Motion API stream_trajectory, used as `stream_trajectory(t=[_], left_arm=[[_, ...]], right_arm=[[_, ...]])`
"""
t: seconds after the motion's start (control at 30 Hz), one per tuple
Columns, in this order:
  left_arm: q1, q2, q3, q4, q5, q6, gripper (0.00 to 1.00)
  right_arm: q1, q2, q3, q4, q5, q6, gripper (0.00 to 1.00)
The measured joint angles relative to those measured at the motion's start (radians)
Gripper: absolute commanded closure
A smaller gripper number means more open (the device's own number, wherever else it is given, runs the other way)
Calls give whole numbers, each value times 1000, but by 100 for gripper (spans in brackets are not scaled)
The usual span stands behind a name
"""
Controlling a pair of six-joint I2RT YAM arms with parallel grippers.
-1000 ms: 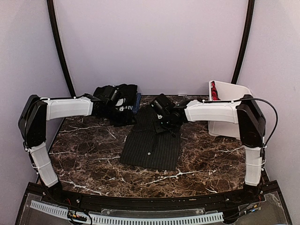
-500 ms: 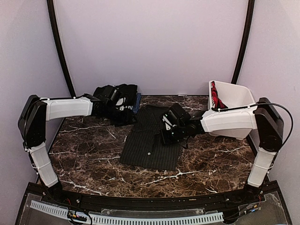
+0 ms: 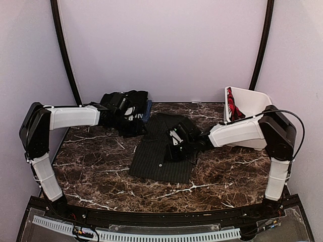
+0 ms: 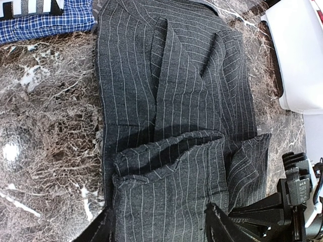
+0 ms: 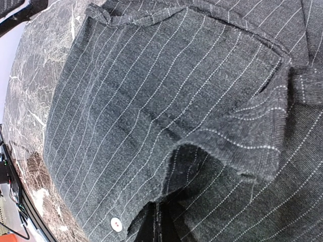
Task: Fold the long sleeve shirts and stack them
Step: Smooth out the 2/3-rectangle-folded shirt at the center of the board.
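The pinstriped long sleeve shirt [image 3: 159,160] lies in the middle of the marble table, its middle bunched into a raised fold [image 4: 171,166]. My right gripper [image 3: 174,145] sits over that fold. In the right wrist view its fingertips [image 5: 162,222] are shut on a flap of the striped cloth [image 5: 151,91], beside a white button [image 5: 116,222]. My left gripper [image 3: 126,107] hangs over the shirt's left edge, in front of a heap of dark shirts [image 3: 132,122]. Its fingers [image 4: 98,229] stand apart, the gripper [image 4: 159,217] open, with striped cloth showing beyond them.
A white basket [image 3: 252,101] with something red [image 3: 231,103] inside stands at the back right, its rim [image 4: 298,60] next to the shirt. A blue checked cloth [image 3: 148,109] lies by the dark heap. My right arm [image 4: 298,201] reaches in from the right.
My right gripper came forward from the shirt's middle and shut on the cloth. The left arm has not moved.
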Motion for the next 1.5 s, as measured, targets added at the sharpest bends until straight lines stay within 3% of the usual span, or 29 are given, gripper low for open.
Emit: stream_trajectory(t=[0.17, 0.73, 1.5], left_arm=[[0, -2, -5, 0, 0, 0, 41], [0, -28, -13, -1, -4, 0, 41], [0, -32, -20, -8, 1, 0, 42]], right_arm=[[0, 6, -2, 27, -7, 12, 95], [-23, 66, 3, 112, -33, 31, 65], [-174, 138, 93, 292, -139, 6, 57]])
